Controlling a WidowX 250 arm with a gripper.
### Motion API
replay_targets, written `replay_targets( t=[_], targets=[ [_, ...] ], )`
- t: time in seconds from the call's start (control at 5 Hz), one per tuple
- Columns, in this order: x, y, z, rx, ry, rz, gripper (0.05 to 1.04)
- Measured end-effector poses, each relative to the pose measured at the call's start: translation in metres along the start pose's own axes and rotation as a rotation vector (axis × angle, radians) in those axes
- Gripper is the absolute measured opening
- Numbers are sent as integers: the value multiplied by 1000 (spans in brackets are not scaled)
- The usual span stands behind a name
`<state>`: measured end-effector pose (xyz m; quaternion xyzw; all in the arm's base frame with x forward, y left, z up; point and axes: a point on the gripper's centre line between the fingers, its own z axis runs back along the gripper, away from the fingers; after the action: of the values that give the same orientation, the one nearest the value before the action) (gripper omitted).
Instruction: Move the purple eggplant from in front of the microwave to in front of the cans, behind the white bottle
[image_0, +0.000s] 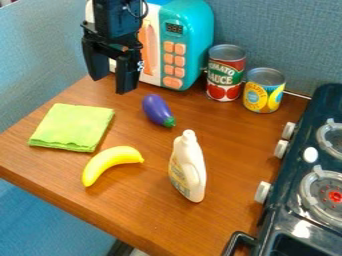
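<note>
Over by the toy microwave (198, 42), we see the gripper (111, 85) hanging, fingers apart; nearby on the counter (227, 140) lies the purple eggplant (157, 110), probably light, stiff and slippery; we'd grip its plump middle, off the green cap (169, 122).

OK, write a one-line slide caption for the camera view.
Open gripper above a wooden counter with an eggplant, banana, green cloth, white bottle and two cans, near a toy microwave.

Scene fairly bright; soft shadows nr banana (109, 162) & green cloth (72, 127); sm white glare on glossy stove (302, 229).
</note>
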<state>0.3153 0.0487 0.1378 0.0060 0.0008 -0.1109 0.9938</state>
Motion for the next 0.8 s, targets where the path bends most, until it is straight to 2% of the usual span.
replay_targets(
  t=[0.2,0.4,0.6,0.8],
  targets=[
    [1,-2,-10,-15,15,5,1001],
    [27,-9,-16,-81,-165,92,1001],
    [43,-1,-9,-81,-226,213,1001],
    [56,7,-15,-64,-224,308,1001]
  ],
)
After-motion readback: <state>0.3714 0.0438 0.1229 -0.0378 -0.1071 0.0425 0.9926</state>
